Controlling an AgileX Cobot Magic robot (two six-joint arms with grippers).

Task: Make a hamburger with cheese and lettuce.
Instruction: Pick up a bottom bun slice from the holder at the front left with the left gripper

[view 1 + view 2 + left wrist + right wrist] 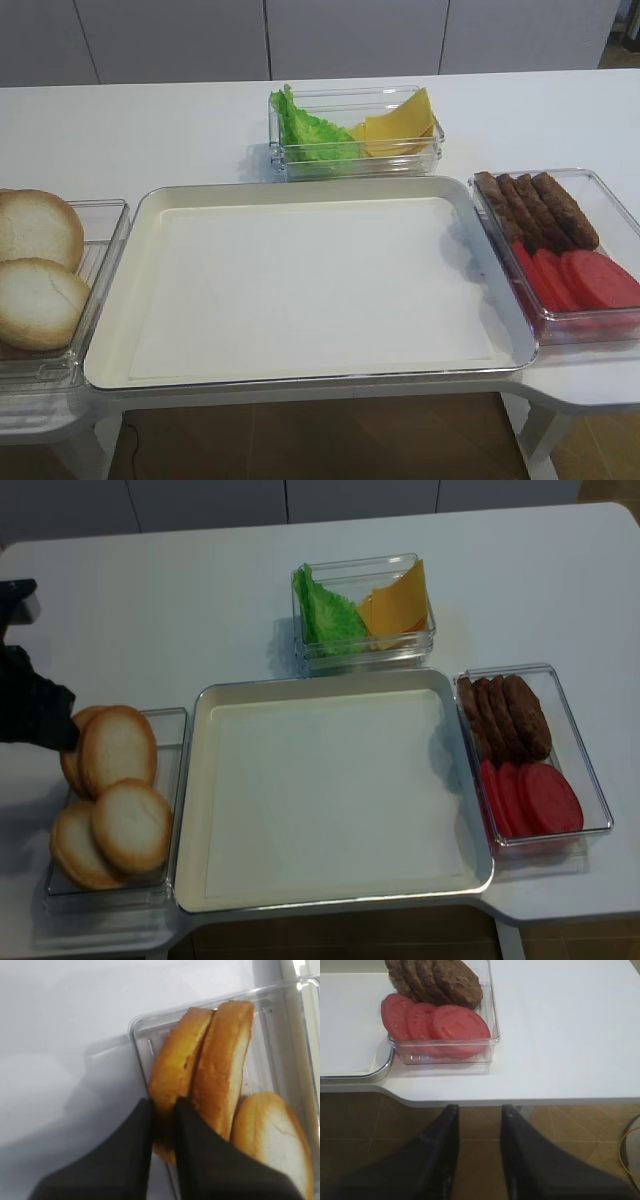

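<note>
Two bun halves [38, 270] frame-cut, leftward.

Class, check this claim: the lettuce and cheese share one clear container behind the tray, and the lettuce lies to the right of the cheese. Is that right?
Not quite. They do share one clear container behind the tray, but the lettuce lies to the left of the cheese. Both exterior high views show it.

lettuce [310, 130] beside cheese [400, 125], tray [300, 372] bare.
</note>
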